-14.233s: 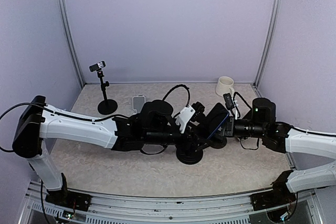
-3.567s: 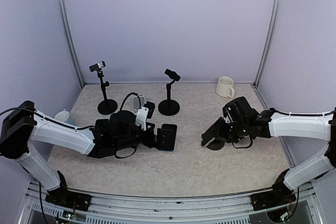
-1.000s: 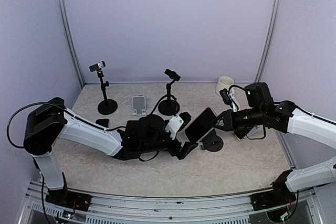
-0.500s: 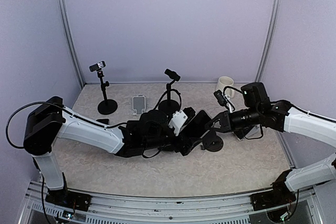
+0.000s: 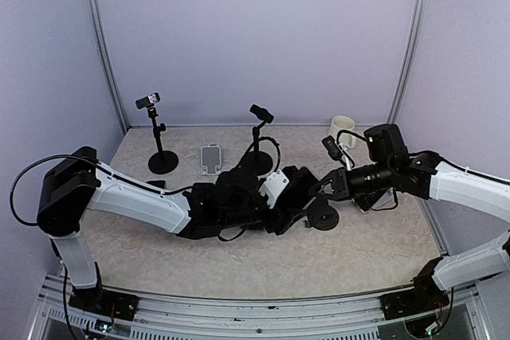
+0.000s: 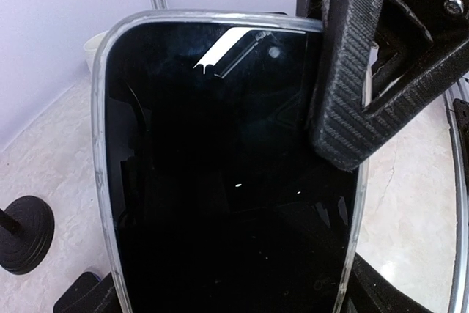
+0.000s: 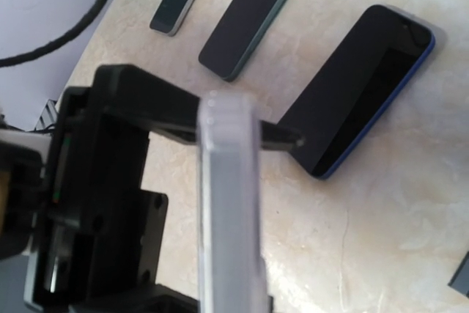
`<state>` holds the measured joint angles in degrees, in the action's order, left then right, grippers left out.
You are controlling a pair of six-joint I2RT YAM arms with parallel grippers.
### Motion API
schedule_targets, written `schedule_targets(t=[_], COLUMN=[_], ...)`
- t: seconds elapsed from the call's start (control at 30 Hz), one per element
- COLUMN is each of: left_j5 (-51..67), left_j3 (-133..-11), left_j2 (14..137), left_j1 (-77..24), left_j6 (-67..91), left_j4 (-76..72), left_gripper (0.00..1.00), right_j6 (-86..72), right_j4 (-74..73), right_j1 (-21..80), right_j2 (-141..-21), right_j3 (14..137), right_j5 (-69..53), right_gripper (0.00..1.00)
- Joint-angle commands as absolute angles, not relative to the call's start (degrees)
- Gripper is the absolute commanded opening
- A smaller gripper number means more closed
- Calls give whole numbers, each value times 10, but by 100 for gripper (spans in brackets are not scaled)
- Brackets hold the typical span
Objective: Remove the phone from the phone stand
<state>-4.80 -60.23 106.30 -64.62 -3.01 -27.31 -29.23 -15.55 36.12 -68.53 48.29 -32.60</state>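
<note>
Top external view: the phone (image 5: 304,182) sits mid-table, slightly right of centre, raised above the table (image 5: 239,254) and out of the phone stand (image 5: 323,217), whose round base lies just below it. The left gripper (image 5: 293,193) reaches in from the left and the right gripper (image 5: 328,187) from the right, so the phone is largely hidden between them and its tilt is hard to read here. The right gripper is closed down narrow and looks to be pinching the phone by its edge. Left wrist view: the dark screen faces this camera and fills the view, with its long axis running up the picture and its top end uppermost. One finger (image 6: 344,86) overlaps the phone's right edge and the other is out of view. The jaws stand wide astride the phone, but I cannot tell whether they press on it yet. Right wrist view: the phone shows edge-on as a pale strip from the centre down to the bottom, with the left gripper's black body to its left. Three spare phones (image 7: 249,20) lie flat on the table beyond. I judge the task more than half done: the phone is already out, and gripping with the left gripper and setting down remain.
</note>
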Motion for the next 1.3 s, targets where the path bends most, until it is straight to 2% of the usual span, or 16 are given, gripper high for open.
schedule_targets(t=[0.0, 0.03, 0.13, 0.2, 0.27, 0.4, 0.6, 1.03, 1.13, 1.27], left_j5=[-102, -102, -92, -77, -63, -53, -69, -94, -101, -113], left_j3=[-618, -613, -584, -567, -551, -520, -495, -448, -439, -427], left_j2=[1063, 1060, 1041, 1029, 1018, 998, 970, 908, 897, 885], left_j1=[-654, -653, -649, -641, -630, -617, -613, -604, -603, -602], left_j6=[-20, -17, -1, 19, 40, 62, 72, 72, 73, 75], left_j4=[-266, -268, -297, -310, -324, -351, -362, -370, -370, -369], left_gripper=[62, 60, 56, 55, 53, 50, 50, 50, 50, 50], right_j6=[-308, -312, -321, -328, -335, -353, -365, -325, -321, -322], right_j4=[-105, -103, -92, -80, -69, -61, -80, -67, -47, -22], right_j1=[367, 367, 365, 361, 352, 322, 292, 292, 292, 292], right_j2=[-680, -679, -670, -660, -648, -629, -620, -717, -743, -777], right_j3=[497, 496, 487, 481, 471, 445, 404, 384, 382, 383], right_j5=[-332, -330, -317, -312, -307, -287, -210, -182, -188, -197], right_gripper=[0, 4, 31, 46, 53, 59, 60, 55, 51, 37])
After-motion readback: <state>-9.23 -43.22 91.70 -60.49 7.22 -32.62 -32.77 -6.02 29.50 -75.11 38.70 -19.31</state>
